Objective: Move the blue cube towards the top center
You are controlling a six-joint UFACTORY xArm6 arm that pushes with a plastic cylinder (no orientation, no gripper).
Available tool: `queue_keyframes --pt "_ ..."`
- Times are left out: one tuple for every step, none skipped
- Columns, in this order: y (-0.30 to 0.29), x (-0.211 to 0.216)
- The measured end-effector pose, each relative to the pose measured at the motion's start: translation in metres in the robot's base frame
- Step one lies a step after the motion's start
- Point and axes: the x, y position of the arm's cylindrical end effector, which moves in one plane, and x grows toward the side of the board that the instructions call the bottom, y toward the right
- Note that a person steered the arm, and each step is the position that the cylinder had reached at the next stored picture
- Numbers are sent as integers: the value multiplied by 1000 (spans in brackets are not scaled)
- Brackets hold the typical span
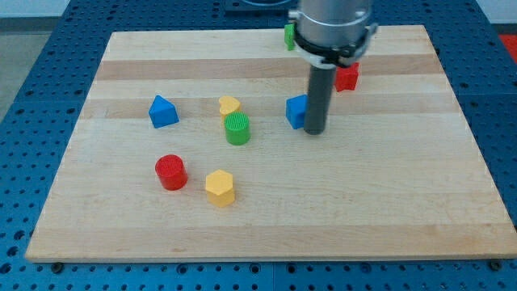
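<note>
- A pale wooden counter (266, 226) fills most of the view, resting on a blue perforated base (32, 81).
- My tip (313, 132), the lower end of a straight dark rod, touches the counter a little toward 3 o'clock from the board's middle. The arm has no claw, so nothing is gripped or held.
- The blue cube (296, 111) sits right against the rod at its 9 o'clock side, partly hidden by it; contact looks likely, though I cannot tell for certain.
- A red block (348, 77) lies at 1 o'clock from my tip, near the rod's grey housing, which covers part of it.
- A green block (288, 35) shows at 12 o'clock near the counter's top edge, mostly hidden by the housing, so its shape cannot be made out.
- A green cylinder (237, 128) stands at 9 o'clock from the blue cube, with a yellow heart-shaped block (229, 106) just beside it at its 12 o'clock.
- A blue block with a peaked top (163, 111) lies further out at 9 o'clock, well apart from the cube.
- A red cylinder (170, 172) and a yellow hexagonal block (220, 187) sit near each other at 8 o'clock from my tip.
</note>
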Motion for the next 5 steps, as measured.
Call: queue_keyframes --pt "-15 -18" --pt "-20 -37" --pt "-20 -55" --pt "-21 -75" --pt "-43 -95"
